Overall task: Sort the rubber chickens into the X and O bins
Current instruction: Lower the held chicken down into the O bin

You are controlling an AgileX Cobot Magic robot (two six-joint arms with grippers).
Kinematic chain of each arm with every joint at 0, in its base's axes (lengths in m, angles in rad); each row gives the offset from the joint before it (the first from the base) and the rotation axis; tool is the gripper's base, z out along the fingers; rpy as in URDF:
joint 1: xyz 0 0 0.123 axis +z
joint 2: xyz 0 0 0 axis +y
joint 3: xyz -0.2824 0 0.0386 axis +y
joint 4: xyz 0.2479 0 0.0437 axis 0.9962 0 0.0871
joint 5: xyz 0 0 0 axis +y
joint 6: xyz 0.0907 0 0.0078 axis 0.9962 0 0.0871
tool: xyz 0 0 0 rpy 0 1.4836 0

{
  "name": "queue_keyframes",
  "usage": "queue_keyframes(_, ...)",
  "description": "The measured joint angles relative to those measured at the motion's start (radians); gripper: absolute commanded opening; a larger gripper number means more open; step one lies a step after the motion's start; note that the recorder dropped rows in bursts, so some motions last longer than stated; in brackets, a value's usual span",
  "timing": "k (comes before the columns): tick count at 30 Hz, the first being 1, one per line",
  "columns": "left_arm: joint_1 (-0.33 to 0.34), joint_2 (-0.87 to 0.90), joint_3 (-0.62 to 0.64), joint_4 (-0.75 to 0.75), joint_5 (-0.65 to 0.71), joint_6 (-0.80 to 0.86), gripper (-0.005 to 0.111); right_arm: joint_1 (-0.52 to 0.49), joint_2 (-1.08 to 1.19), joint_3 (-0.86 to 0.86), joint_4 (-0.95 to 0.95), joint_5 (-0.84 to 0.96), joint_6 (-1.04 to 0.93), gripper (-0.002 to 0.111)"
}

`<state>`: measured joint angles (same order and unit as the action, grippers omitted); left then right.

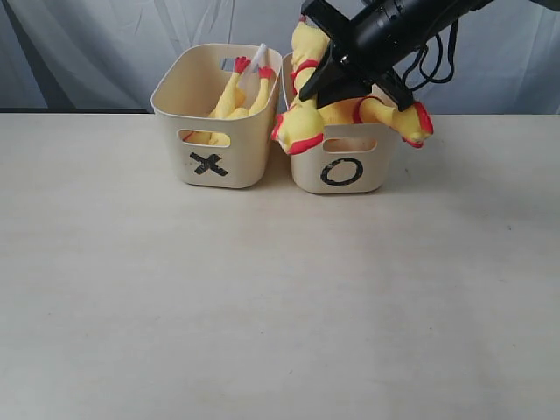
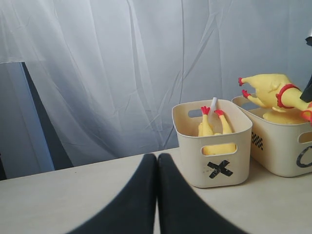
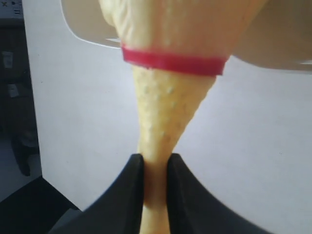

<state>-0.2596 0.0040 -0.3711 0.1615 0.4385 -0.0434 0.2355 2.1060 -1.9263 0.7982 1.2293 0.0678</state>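
Pinching the thin neck of a rubber chicken [image 3: 168, 97], just past its red ring, with the right gripper [image 3: 155, 168]; fingers nearly closed, only the squeezed neck between them. Hovering over the O bin [image 1: 343, 179] in the exterior view, on a black arm [image 1: 411, 22] reaching in from the upper right.

Keeping nothing in the left gripper [image 2: 157, 170]: fingers pressed fully together above the counter [image 1: 262, 306], well apart from both bins.

Reading a black X on the front of the X bin [image 1: 210, 140] and a black O on its neighbour, set just beside it; also a small black-and-white checkered patch [image 2: 257, 140] on the O bin's side wall.

Lying in the X bin: a second chicken [image 1: 232, 101], red feet up, beside a white stick-like thing [image 1: 259, 57]. Crowding the O bin: more chickens [image 1: 367, 109], one head drooping over the right rim, the held chicken's yellow-and-red head hanging over the left front corner. Hanging behind: a pale curtain [image 1: 105, 44].
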Motion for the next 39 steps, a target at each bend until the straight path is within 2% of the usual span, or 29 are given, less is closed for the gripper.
queue_keyframes(6,0.0,0.0,0.0,0.0,0.0,0.0,0.0,0.0,0.0,0.0,0.055,-0.004,-0.004,-0.001)
queue_keyframes(39,0.0,0.0,0.0,0.0,0.0,0.0,0.0,0.0,0.035,0.0,0.029,-0.001,0.022,-0.001)
